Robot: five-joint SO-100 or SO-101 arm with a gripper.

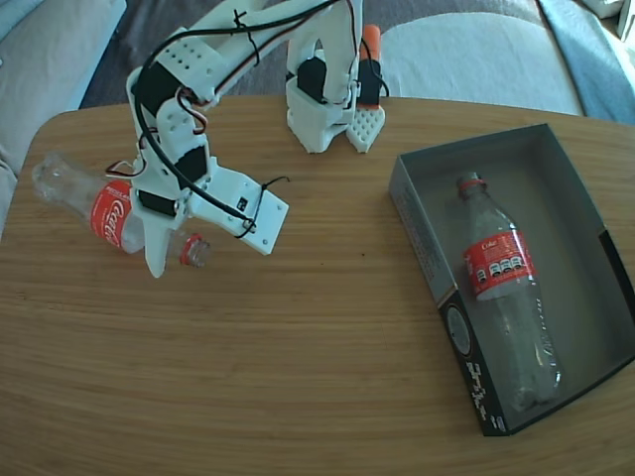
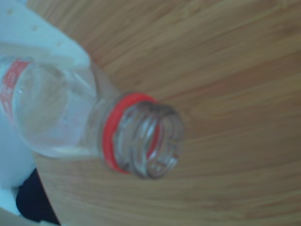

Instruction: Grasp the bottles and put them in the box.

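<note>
On table (image 1: 298,347), gripped bottle (image 1: 114,213) lying flat, open neck toward box (image 1: 422,233).

white arm (image 1: 213,59) arching from its base at top centre of the fixed view down to the left, gripper (image 1: 164,233) pointing downward at left of frame, fingers (image 1: 156,248) clamped around a bottle (image 1: 114,210) near its neck, wrist view shows a white finger (image 2: 28,37) at upper left

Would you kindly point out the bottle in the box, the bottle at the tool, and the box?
Bottle in the box (image 1: 499,264), fixed view, red label.
Bottle at the tool (image 2: 136,136), wrist view, neck.
Box (image 1: 421,230), fixed view, left wall.
</note>
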